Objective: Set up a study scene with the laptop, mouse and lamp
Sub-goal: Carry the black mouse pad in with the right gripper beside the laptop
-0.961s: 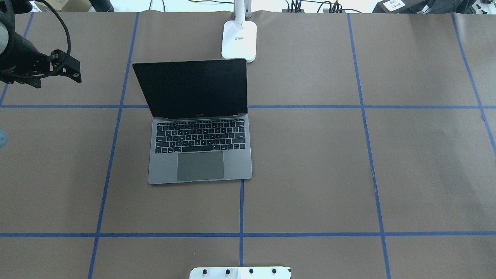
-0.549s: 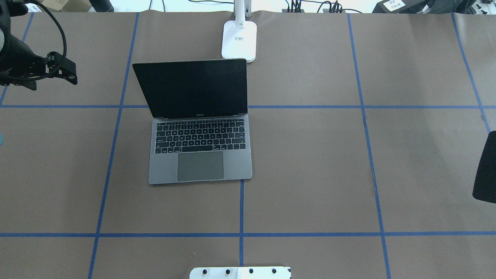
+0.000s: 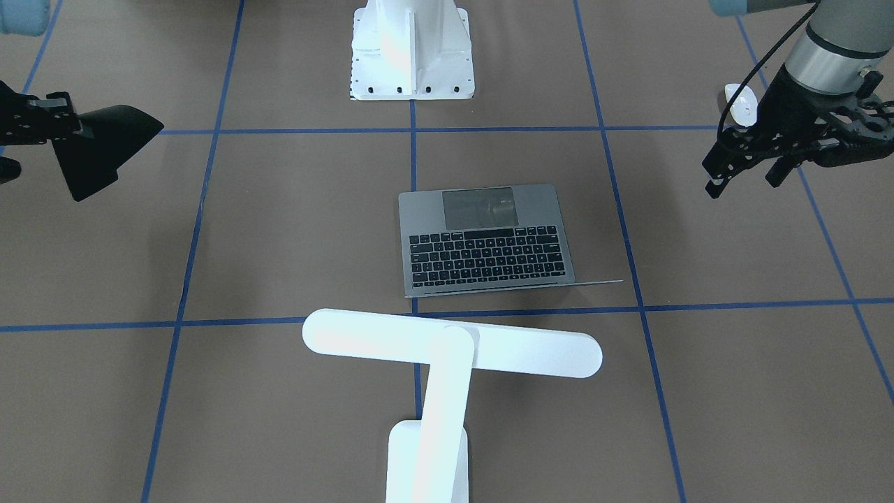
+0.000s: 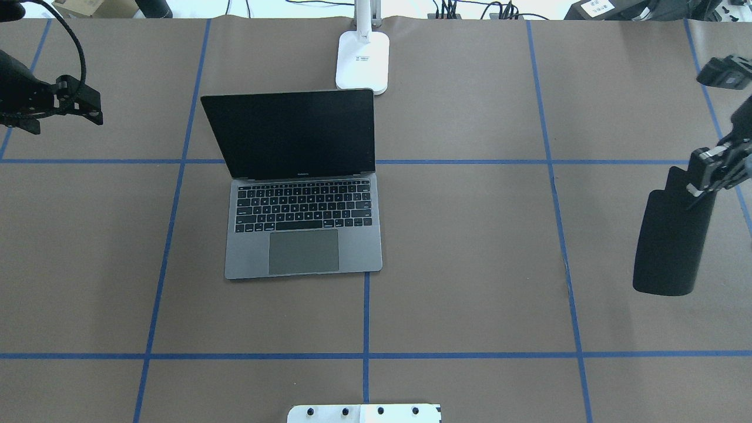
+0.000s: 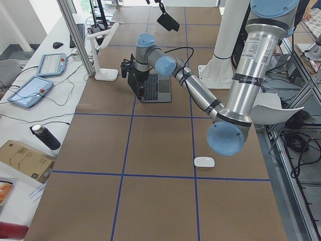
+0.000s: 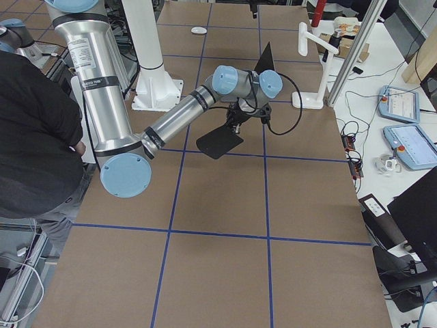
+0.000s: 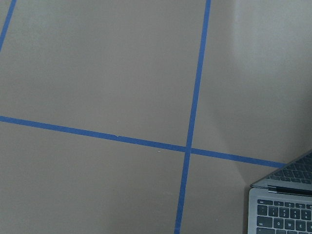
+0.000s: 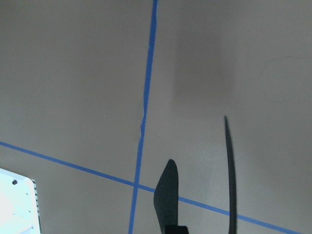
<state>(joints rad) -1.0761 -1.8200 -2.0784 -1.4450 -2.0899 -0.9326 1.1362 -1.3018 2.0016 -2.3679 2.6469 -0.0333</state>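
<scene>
The grey laptop (image 4: pixel 302 252) stands open mid-table with its dark screen up, its corner showing in the left wrist view (image 7: pixel 287 204). Behind it, at the far edge, is the white lamp (image 4: pixel 362 59), whose bar head (image 3: pixel 454 346) hangs over the table. The white mouse (image 3: pixel 742 105) lies near the robot's left side, nearer the robot than my left gripper (image 3: pixel 742 178), which hovers open and empty. My right gripper (image 4: pixel 699 191) is shut on a black mat (image 4: pixel 667 241) held above the table's right part, well clear of the laptop.
The white robot pedestal (image 3: pixel 412 56) stands at the near middle edge. Blue tape lines grid the brown table (image 4: pixel 470 264). A person (image 6: pixel 34 137) stands by the robot's right side. Tablets and a bottle (image 5: pixel 45 136) lie beyond the far edge.
My right arm has come in from the right edge with the black mat, moving further over the table. The left gripper has drifted left, away from the laptop.
</scene>
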